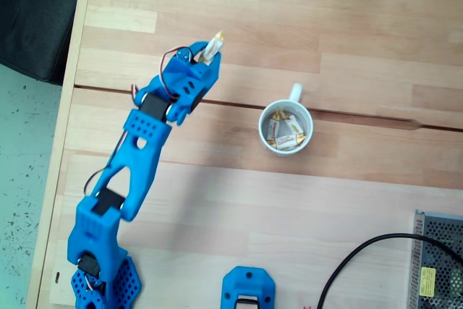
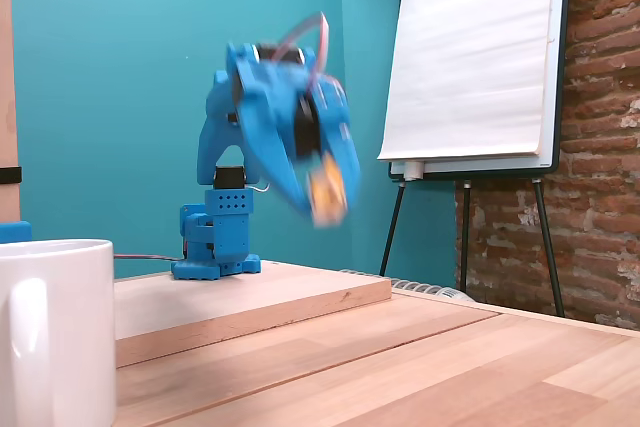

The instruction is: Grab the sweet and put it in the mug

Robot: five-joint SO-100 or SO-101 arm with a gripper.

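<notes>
From above, left to right: dark fabric (image 1: 32, 12) off the table's left edge, over a speckled floor (image 1: 22, 179). Blue arm (image 1: 134, 171) rises from its base at lower left and reaches up and right across the wooden table (image 1: 289, 12). At its tip the gripper (image 1: 210, 52) is clamped on a sweet (image 1: 214, 45), white wrapper with a golden end poking out past the fingers. Sweet is held well left of the mug (image 1: 286, 129), not over it. Mug sits near the table's middle, handle pointing up in this view, several wrapped sweets already inside. A blue part (image 1: 247, 289) at bottom centre; black cable (image 1: 376, 251) and a metal mesh box (image 1: 438, 262) at lower right.

Low side view: mug (image 2: 55, 332) close at left; arm (image 2: 250, 147) mid-frame, blurred, gripper (image 2: 328, 192) holding the sweet (image 2: 325, 195) raised above the table; flip chart (image 2: 475, 57) on a stand and brick wall (image 2: 600, 147) at right.
</notes>
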